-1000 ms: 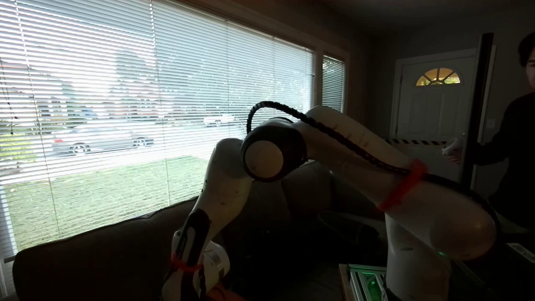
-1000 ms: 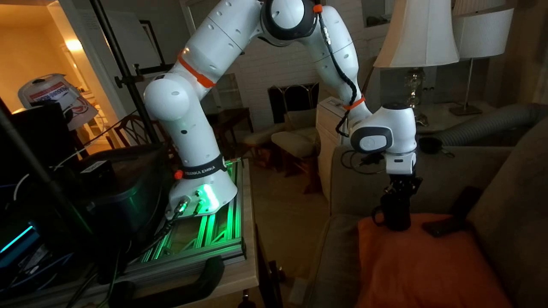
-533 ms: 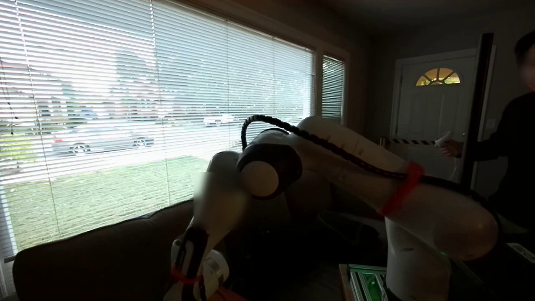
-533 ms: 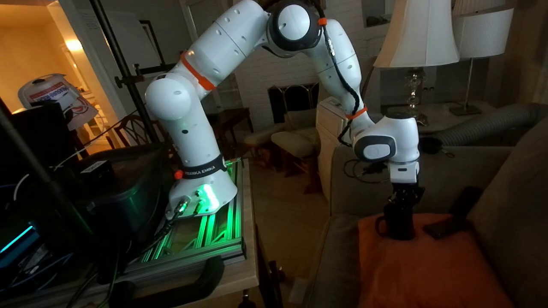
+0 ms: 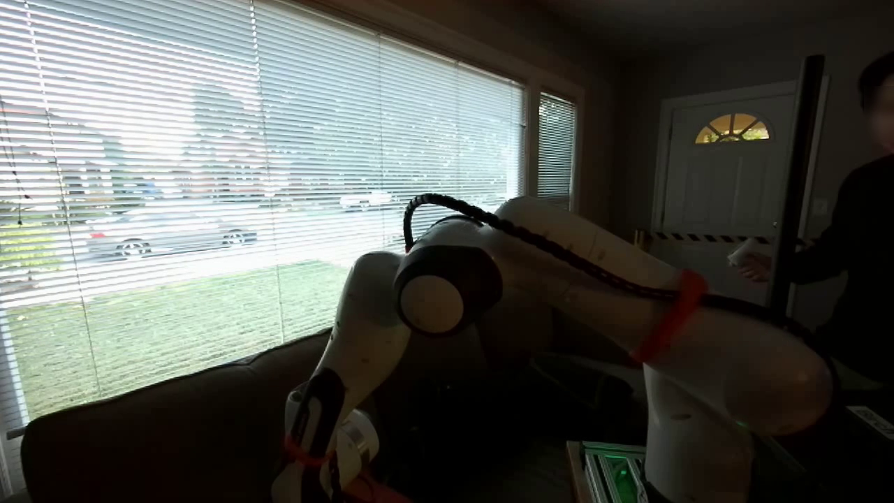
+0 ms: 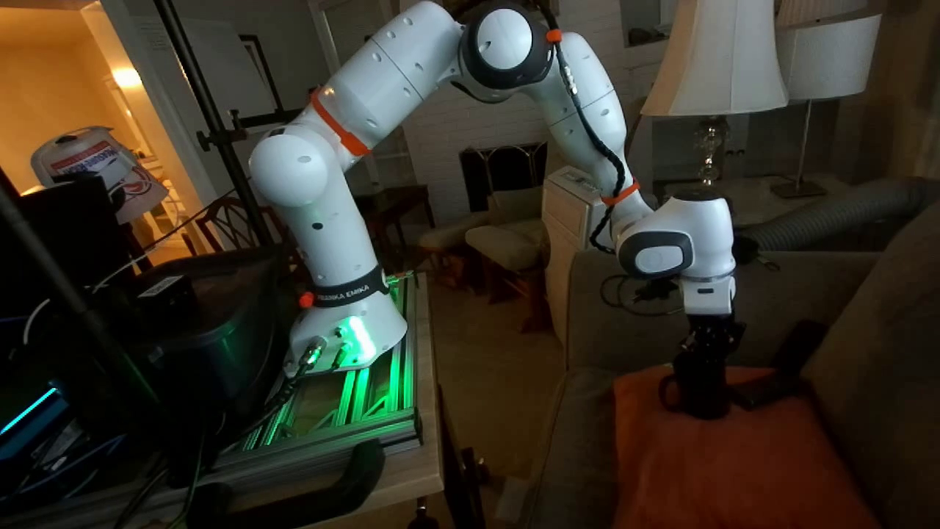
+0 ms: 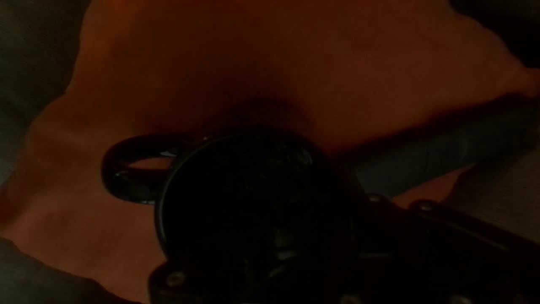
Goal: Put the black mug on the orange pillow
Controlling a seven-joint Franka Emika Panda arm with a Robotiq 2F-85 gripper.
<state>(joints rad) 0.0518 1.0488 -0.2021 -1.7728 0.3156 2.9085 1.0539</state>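
In an exterior view the end effector (image 6: 709, 349) grasps the black mug (image 6: 701, 389) by its upper part, and the two stand further right and lower in the frame than a second ago. The mug is upright at the lower right of the frame, over the upper stretch of the orange pillow (image 6: 734, 470), which lies where it lay before on the sofa (image 6: 580, 441). A second ago a strip of orange showed between the mug and the dark flat object (image 6: 764, 391) on the pillow; now the mug meets that object's left end in the frame. The light is too dim to tell whether the two touch, or whether the mug's base rests on the pillow.

The elbow (image 6: 504, 38) of the white arm (image 6: 393, 62) sits lower in both exterior views than a second ago, with little change over the last half second.

In the wrist view the mug is seen from above, its handle (image 7: 110, 173) to the left and the dark flat object off to the right. In an exterior view the person (image 5: 866, 244) at the right edge of the frame holds a pale object (image 5: 744, 252), slightly lower than before.
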